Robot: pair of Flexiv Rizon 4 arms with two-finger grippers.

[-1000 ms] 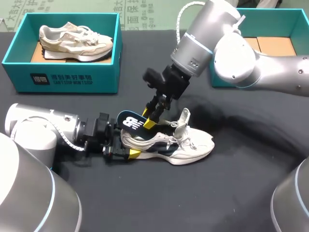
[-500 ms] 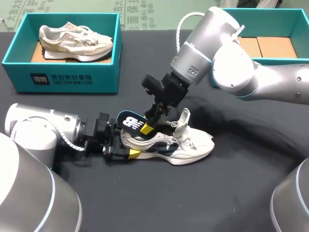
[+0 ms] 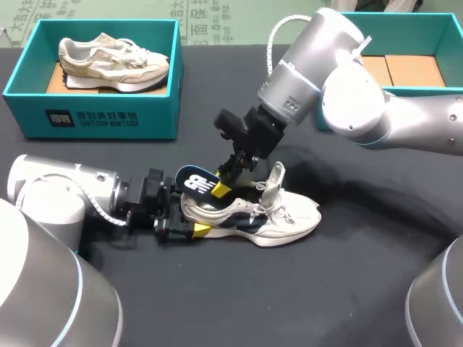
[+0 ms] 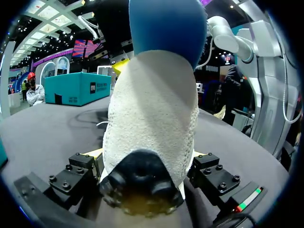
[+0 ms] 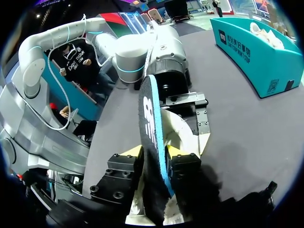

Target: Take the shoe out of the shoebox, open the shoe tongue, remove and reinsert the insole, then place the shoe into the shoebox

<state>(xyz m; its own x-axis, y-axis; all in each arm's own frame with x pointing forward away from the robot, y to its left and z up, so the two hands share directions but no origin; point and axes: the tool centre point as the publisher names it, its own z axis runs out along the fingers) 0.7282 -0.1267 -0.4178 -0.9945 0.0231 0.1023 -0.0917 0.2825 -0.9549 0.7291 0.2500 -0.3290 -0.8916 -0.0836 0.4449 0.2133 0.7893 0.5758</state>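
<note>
A white sneaker (image 3: pixel 271 215) lies on its sole on the black table, toe to the right, tongue pulled up. My left gripper (image 3: pixel 185 218) sits at its heel, one finger on each side; in the left wrist view the heel (image 4: pixel 152 123) fills the gap of the gripper (image 4: pixel 147 159), touching both. A dark blue insole (image 3: pixel 196 181) sticks up out of the heel opening. My right gripper (image 3: pixel 221 189) comes down from above and is shut on it. Seen from the right wrist, the insole (image 5: pixel 152 128) stands edge-on, pinched in the gripper (image 5: pixel 155 159).
A teal shoebox (image 3: pixel 94 116) at the back left holds another pale sneaker (image 3: pixel 112 61). A second teal box (image 3: pixel 405 20) stands at the back right, behind my right arm. Black cloth stretches in front of and to the right of the shoe.
My right gripper's fingers have closed in onto the insole, and the wrist shifted slightly. The left arm, the shoe and the insole kept their places.
</note>
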